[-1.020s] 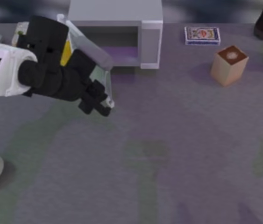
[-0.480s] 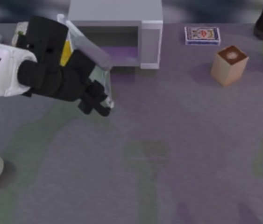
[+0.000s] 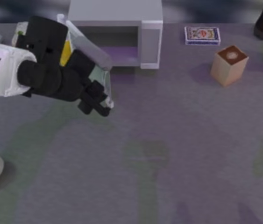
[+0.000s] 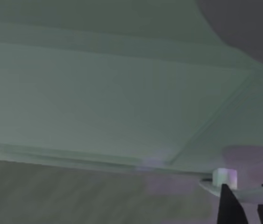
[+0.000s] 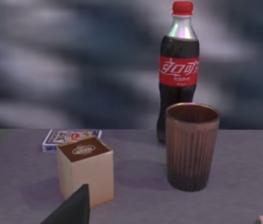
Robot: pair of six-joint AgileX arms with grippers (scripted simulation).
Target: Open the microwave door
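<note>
Mid-swing: left gripper (image 3: 95,101) at the free edge of the door (image 3: 87,46), which angles out from the microwave (image 3: 117,14) at table's rear; jaw state cannot be told; next, likely drag farther left.

You see a tan box (image 3: 229,65) right of centre, a card deck (image 3: 202,35) behind it, a cola bottle (image 5: 179,70) and a ribbed brown cup (image 5: 191,145) far right.
</note>
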